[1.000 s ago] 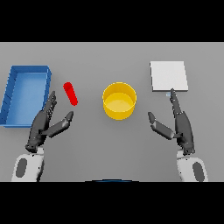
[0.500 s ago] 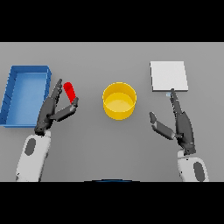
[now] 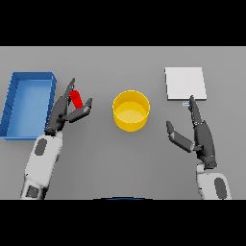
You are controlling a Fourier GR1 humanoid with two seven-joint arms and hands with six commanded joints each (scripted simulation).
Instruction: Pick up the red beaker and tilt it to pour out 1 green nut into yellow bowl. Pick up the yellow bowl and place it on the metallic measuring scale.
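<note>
The red beaker (image 3: 76,98) lies on the table left of centre, partly covered by my left hand (image 3: 64,112). That hand's straight fingers pass behind the beaker and its thumb reaches in front of it, so the beaker sits in the gap; no grip is closed. The yellow bowl (image 3: 131,110) stands at the table's centre, to the right of the beaker. The metallic measuring scale (image 3: 185,83) is a pale flat square at the back right. My right hand (image 3: 202,136) rests open below the scale, its fingers pointing toward it. No green nut shows.
A blue tray (image 3: 14,103) stands at the left edge, just beside my left hand. Grey table surface lies between the bowl and the scale.
My left hand has moved forward and to the right until its fingers and thumb flank the red beaker. The right hand has stayed where it was.
</note>
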